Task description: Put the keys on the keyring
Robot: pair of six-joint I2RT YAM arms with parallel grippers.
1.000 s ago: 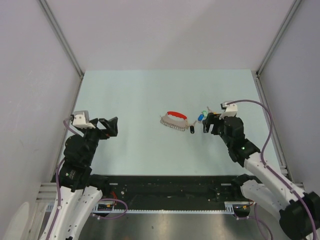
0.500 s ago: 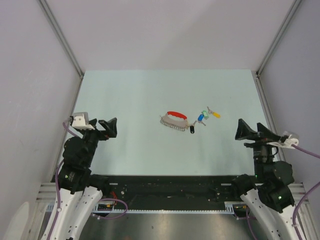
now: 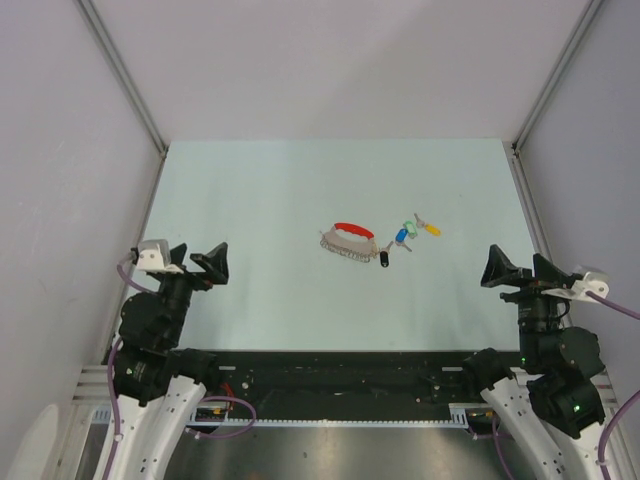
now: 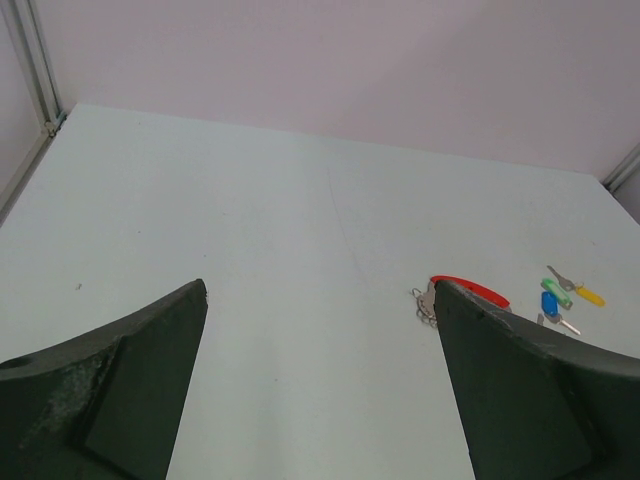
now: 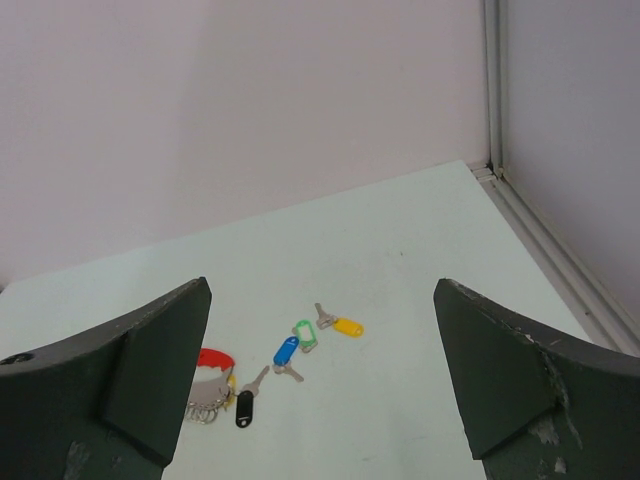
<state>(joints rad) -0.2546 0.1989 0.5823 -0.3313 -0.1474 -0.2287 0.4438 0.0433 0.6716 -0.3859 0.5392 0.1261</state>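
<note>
My left gripper point(image 3: 198, 262) and right gripper point(image 3: 520, 272) both gape fully wide and empty, touching nothing, near the table's point(image 3: 260, 180) front corners. The keyring point(image 3: 352, 231) lies mid-table, with the keys point(image 3: 401, 237) just right of it (my left wrist's finger hides the black key point(image 5: 244, 408); my right wrist shows it).

Soft, even light is coming from overhead, brightly washing the pale table point(image 3: 260, 190) and grey walls point(image 3: 330, 70), throwing only faint, diffuse shadows beside the keys point(image 5: 287, 351), and both wrist views are looking crisp while the overhead view is rendering small details softly.
</note>
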